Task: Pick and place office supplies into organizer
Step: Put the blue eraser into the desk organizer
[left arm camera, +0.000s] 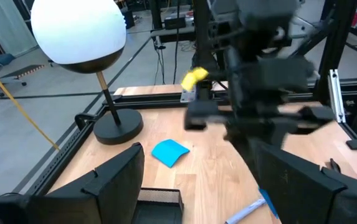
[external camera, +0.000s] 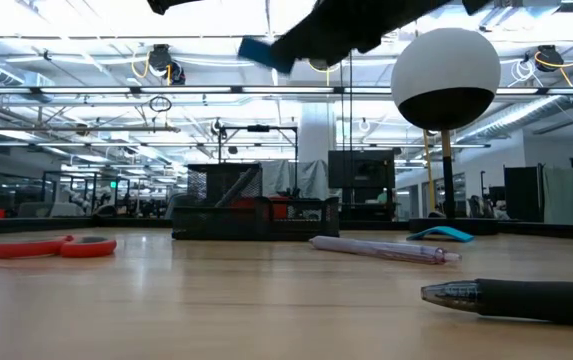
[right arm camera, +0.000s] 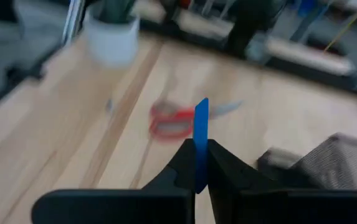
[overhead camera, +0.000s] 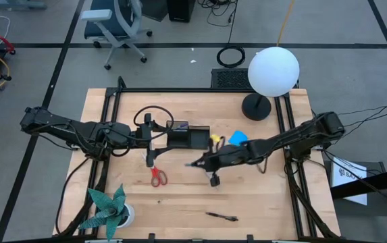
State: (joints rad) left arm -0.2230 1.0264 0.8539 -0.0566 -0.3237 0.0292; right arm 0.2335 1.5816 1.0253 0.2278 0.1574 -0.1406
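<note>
My right gripper [right arm camera: 201, 149] is shut on a thin blue piece [right arm camera: 201, 121] and hangs above the table's middle [overhead camera: 193, 164], to the right of the red-handled scissors [overhead camera: 158, 177]. The black organizer [overhead camera: 188, 137] stands at the table's middle. My left gripper [left arm camera: 209, 199] waits open just left of the organizer. A blue notepad [overhead camera: 238, 138] lies flat to the right of the organizer. A dark pen [overhead camera: 221, 217] lies near the front edge. A purple pen [external camera: 381, 250] lies on the table in the low view. My right gripper pinches the blue piece between its two fingers by the piece's lower part [right arm camera: 200, 163]. The piece shows edge-on and sticks out past the fingertips. The fingers come from the table's right, slanting a little downward. The piece [external camera: 263, 52] hangs well clear of the table.
A lamp with a white globe [overhead camera: 273, 71] and a round black base [overhead camera: 256, 106] stands at the far right. A teal paper plant in a white pot [overhead camera: 109, 210] stands at the near left corner. A yellow bit [overhead camera: 215, 140] shows beside the organizer.
</note>
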